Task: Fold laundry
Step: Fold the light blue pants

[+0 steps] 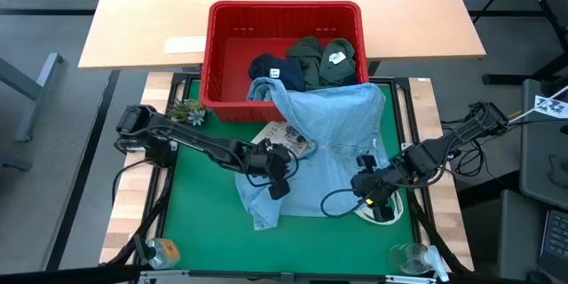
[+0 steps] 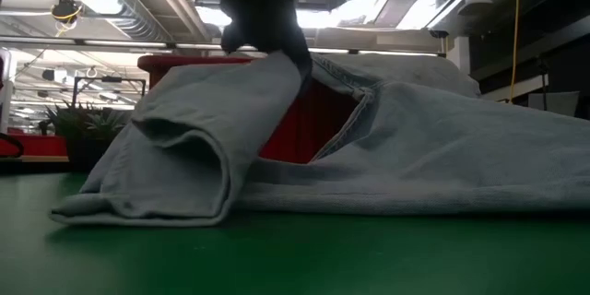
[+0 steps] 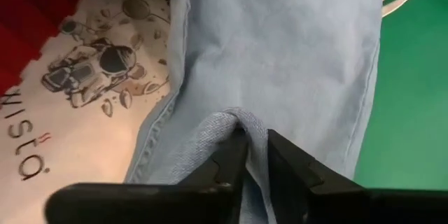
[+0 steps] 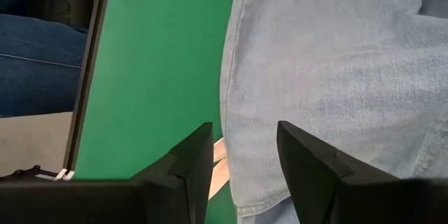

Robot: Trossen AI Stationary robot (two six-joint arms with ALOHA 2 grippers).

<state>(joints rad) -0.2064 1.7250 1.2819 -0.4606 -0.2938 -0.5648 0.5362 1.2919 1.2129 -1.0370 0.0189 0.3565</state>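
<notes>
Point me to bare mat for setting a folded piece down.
Free: green mat between the left arm and the light blue denim garment, down to the front edge. Crowded: middle and right, under denim, tote bag and both arms; red basket behind.

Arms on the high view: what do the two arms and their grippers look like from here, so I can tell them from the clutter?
Both are dark, jointed arms. The left arm ends in a black left gripper; the right arm ends in a black right gripper, with a black cable looping beside it. Up close, the fingers are matte black, angular wedges.
</notes>
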